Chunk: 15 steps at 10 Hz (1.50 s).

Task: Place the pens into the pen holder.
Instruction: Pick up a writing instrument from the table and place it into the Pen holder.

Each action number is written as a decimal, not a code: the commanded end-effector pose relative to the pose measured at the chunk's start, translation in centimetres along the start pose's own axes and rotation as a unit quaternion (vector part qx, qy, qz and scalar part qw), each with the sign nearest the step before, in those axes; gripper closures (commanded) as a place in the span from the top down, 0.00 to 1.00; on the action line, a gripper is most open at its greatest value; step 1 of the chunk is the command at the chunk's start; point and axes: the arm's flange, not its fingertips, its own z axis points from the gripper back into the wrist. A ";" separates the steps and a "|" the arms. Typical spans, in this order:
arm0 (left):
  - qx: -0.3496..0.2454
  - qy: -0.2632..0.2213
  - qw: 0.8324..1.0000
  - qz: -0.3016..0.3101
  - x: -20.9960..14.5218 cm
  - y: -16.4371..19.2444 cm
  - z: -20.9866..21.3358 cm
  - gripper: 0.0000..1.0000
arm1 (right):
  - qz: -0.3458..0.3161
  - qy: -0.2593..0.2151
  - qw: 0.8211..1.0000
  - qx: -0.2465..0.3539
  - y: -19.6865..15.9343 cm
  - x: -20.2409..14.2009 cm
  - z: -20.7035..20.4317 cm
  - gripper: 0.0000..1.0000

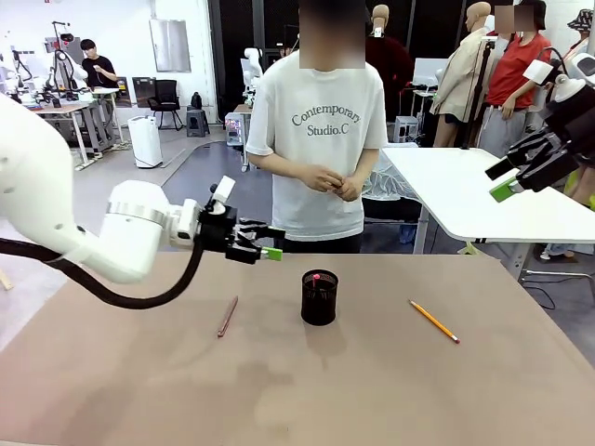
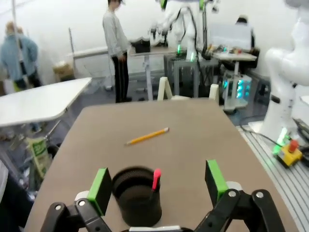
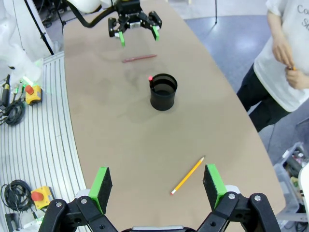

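left gripper (image 1: 268, 243) apart | right gripper (image 3: 157, 186) apart | pink-tipped dark pen (image 1: 316, 278) – in black wire-mesh pen holder (image 1: 319, 302) | yellow-orange pencil (image 1: 433, 321), reddish-brown pencil (image 1: 228, 316) – on tabletop (image 1: 139, 390)

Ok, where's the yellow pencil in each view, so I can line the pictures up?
Front view: the yellow pencil lies right of centre, to the right of the pen holder.
Left wrist view: upper middle, beyond the pen holder.
Right wrist view: lower middle, nearer the camera than the pen holder.
Shared landmark: the black mesh pen holder.
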 end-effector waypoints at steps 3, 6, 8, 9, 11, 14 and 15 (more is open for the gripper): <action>0.049 0.109 0.993 0.007 3.2 -1.8 5.8 1.00 | 0.000 -0.001 1.000 -0.001 0.0 0.0 0.1 1.00; 0.102 0.165 0.980 0.038 5.7 -2.8 12.0 1.00 | 0.000 -0.001 1.000 -0.001 0.0 0.0 0.1 1.00; 0.152 0.183 0.970 0.052 7.5 -3.7 15.2 1.00 | 0.000 -0.001 1.000 -0.001 0.0 0.0 0.1 1.00; 0.160 0.178 0.969 0.062 8.4 -3.9 16.7 1.00 | 0.000 -0.001 1.000 -0.001 0.0 0.0 0.1 1.00; 0.177 0.178 0.965 0.081 10.2 -4.6 18.6 1.00 | 0.000 -0.001 1.000 -0.001 0.0 0.0 0.1 1.00; 0.187 0.191 0.960 0.084 12.1 -5.5 20.1 1.00 | 0.000 -0.001 1.000 -0.001 0.0 0.0 0.1 1.00; 0.188 0.192 0.960 0.083 12.4 -5.9 20.3 1.00 | 0.000 -0.001 1.000 -0.001 0.0 0.0 0.1 1.00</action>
